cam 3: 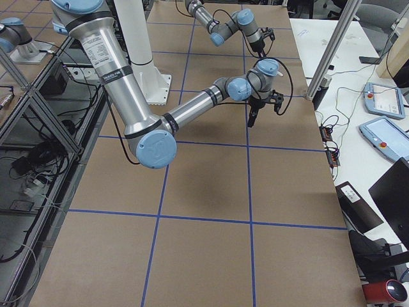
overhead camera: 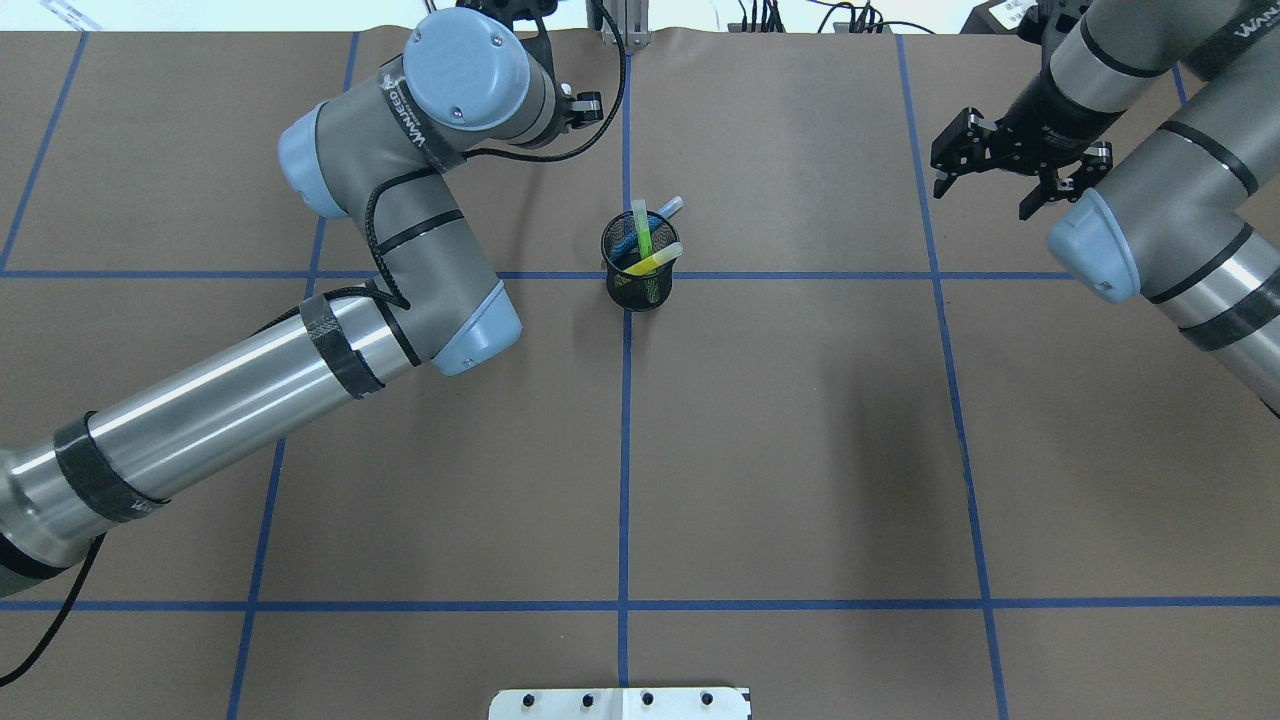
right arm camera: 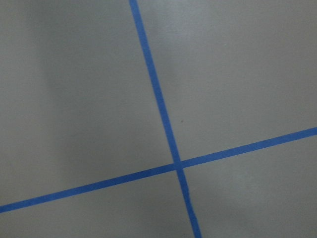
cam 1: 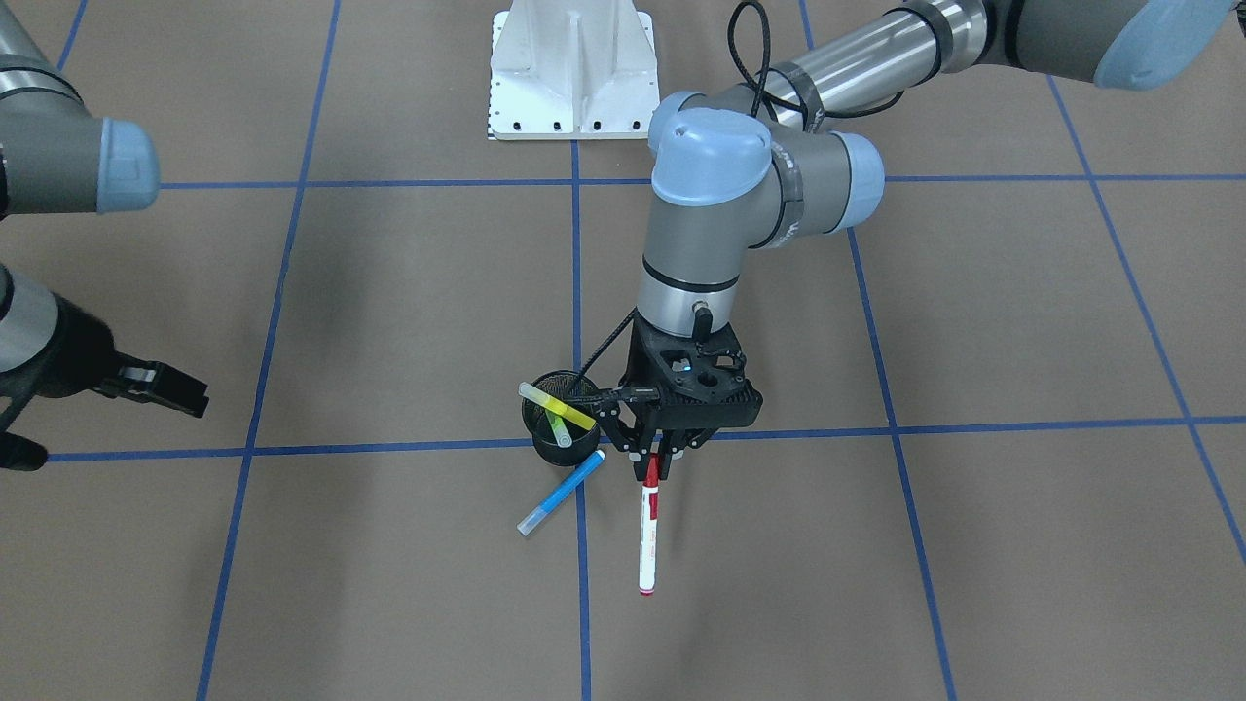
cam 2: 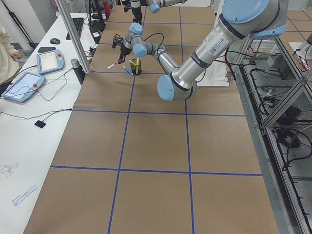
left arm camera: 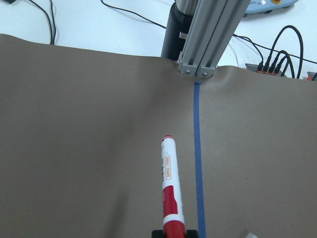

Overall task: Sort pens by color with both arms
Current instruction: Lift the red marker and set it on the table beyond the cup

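Brown worktop [cam 1: 973, 584]: left hand [cam 1: 654, 460] clamps the red marker [cam 1: 647, 531] by its cap [cam 1: 651, 474]. It's likely light, stiff and slick, so mid-barrel seems safer. Right hand [overhead camera: 982, 200] hangs with fingers apart.

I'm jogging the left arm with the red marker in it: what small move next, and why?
Probably carry it a little further from the black mesh cup and lower it onto bare table. The left gripper is closed on the red-capped marker by its cap, outside the cup, while the blue highlighter lies on the table and the green highlighter and yellow highlighter sit in the cup.
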You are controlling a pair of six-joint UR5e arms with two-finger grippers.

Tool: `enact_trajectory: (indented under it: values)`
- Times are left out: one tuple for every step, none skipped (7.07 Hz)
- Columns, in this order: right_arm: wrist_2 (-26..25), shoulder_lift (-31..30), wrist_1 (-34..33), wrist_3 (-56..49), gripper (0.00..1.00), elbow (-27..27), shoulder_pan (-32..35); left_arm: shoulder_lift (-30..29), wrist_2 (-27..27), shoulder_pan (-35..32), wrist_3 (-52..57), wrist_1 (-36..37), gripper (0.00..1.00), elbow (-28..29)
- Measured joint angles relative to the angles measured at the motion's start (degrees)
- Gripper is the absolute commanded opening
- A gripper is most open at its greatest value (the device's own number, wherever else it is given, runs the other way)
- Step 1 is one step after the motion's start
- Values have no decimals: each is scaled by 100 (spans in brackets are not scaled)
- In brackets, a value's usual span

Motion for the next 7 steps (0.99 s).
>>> enact_trajectory:
  values:
    - [-3, -21, 455, 176, 100, 55, -81, 8, 305, 103, 0, -136, 0, 176]
    - [-23, -58, 964, 540, 100, 72, -216, 17, 615, 276, -4, -233, 0, 298]
    - [-65, -126, 1382, 935, 100, 78, -335, 30, 924, 492, -73, -278, 0, 380]
    - [-93, -162, 1618, 1194, 100, 91, -392, 57, 1176, 694, -195, -289, 0, 433]
    - [-102, -164, 1713, 1356, 100, 114, -416, 93, 1358, 840, -265, -287, 55, 457]
    - [-105, -156, 1745, 1424, 100, 129, -423, 119, 1462, 919, -279, -285, 98, 454]
    - [-101, -141, 1755, 1443, 100, 142, -444, 126, 1502, 946, -255, -284, 99, 438]
